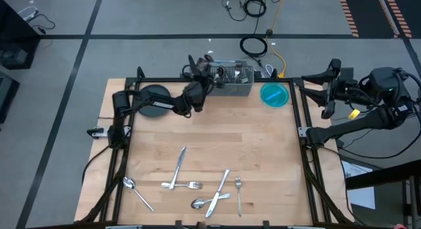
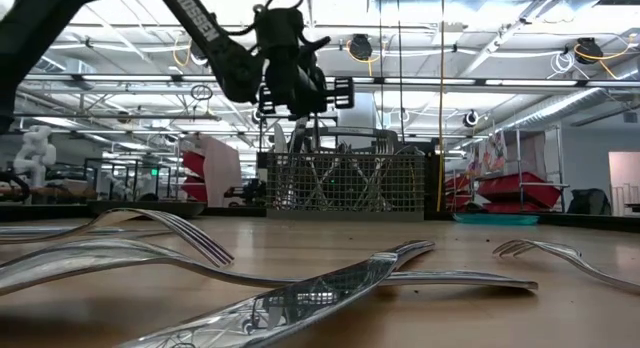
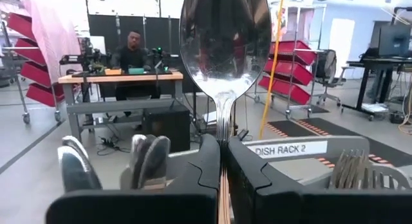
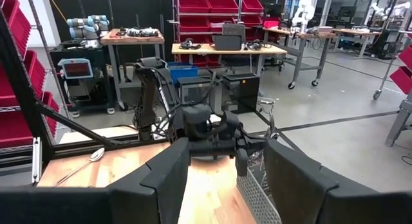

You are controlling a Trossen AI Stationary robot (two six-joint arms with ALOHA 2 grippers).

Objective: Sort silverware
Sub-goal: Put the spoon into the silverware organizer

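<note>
A spoon (image 3: 224,47) is being held upright, bowl uppermost, with its slim handle pinched between the closed fingers of the left claw (image 1: 212,69) above the wire-mesh caddy (image 1: 234,82) at the far edge of the bench (image 1: 210,133). For the step to be done well, the handle is probably best lowered straight into a compartment already holding spoons, kept clear of the mesh rim, and released only once it is well down. The polished metal is mirroring the room and is likely slippery. More forks, knives and spoons are lying scattered near the bench's front edge (image 1: 191,185). The right claw (image 1: 327,91) is waiting off the bench's right side, its fingers standing apart and holding nothing.
</note>
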